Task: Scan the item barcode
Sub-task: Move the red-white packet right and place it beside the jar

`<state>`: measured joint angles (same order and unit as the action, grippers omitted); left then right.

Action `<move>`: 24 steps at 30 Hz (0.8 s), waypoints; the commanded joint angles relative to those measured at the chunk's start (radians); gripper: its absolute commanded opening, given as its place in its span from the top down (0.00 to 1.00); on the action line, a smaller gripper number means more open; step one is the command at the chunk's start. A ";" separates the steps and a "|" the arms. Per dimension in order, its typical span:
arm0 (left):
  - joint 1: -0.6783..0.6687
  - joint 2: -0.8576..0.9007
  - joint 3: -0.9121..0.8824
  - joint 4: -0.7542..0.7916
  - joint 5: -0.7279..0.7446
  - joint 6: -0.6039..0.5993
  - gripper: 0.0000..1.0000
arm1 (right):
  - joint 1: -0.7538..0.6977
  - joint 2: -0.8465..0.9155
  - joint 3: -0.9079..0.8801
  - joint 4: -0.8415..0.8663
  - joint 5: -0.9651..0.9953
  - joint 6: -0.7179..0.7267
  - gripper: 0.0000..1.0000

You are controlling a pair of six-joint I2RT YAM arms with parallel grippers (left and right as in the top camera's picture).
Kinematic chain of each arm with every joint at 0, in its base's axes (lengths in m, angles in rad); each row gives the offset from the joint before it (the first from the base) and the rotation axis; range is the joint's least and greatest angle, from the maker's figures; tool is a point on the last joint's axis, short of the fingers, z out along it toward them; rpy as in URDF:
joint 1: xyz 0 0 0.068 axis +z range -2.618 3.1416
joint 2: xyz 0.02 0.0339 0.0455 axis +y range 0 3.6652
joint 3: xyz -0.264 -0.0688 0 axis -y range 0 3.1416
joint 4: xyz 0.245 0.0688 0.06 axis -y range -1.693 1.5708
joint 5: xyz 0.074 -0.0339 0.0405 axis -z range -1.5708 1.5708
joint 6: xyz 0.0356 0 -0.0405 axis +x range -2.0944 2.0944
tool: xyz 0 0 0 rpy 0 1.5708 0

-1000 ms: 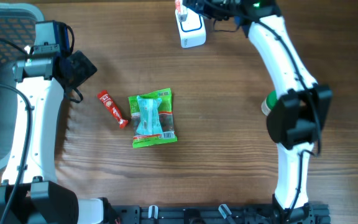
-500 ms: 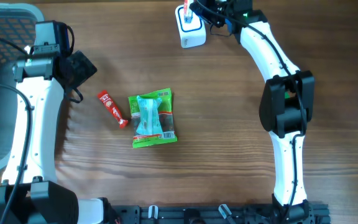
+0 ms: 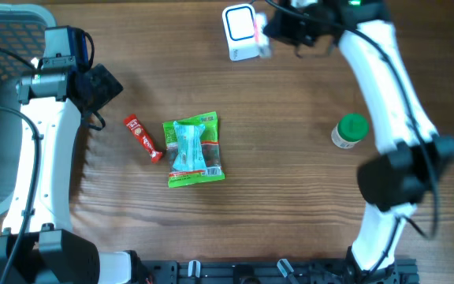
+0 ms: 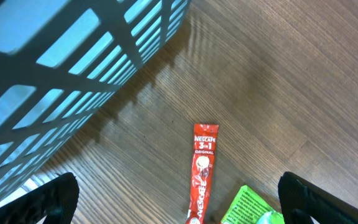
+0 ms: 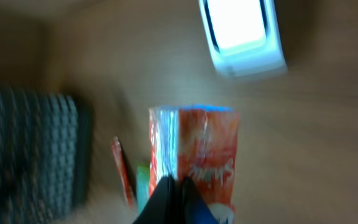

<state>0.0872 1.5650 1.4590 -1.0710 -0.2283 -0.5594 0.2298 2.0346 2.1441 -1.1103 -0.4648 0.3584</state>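
Observation:
My right gripper is shut on an orange snack packet, holding it by one edge just right of the white barcode scanner at the table's far edge. The blurred right wrist view has the packet upright in my closed right gripper, with the scanner above it and its bright window showing. My left gripper stands open beside the basket, holding nothing. Its two fingers straddle the view, with the left gripper above a red Nescafe stick.
A grey slatted basket fills the left side. The red stick and a green packet with a teal item on it lie mid-table. A green-lidded bottle stands at the right, beside my right arm.
The right arm has swung rightward, uncovering the green-lidded bottle. The orange packet went from over the scanner to its right edge. The left arm has not moved.

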 commanded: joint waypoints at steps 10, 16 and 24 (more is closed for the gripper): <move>0.010 -0.005 0.014 0.002 -0.016 0.005 0.00 | -0.006 -0.003 -0.524 -0.113 0.430 -0.086 0.96; 0.009 -0.005 0.014 0.002 -0.016 0.005 0.00 | -0.011 -0.003 -0.712 -0.014 0.660 -0.064 0.96; 0.009 -0.005 0.014 0.002 -0.016 0.005 0.00 | -0.014 -0.003 -0.732 -0.021 0.862 -0.063 0.96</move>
<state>0.0872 1.5650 1.4590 -1.0718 -0.2279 -0.5594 0.2234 2.0312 1.4216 -1.1206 0.2882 0.2760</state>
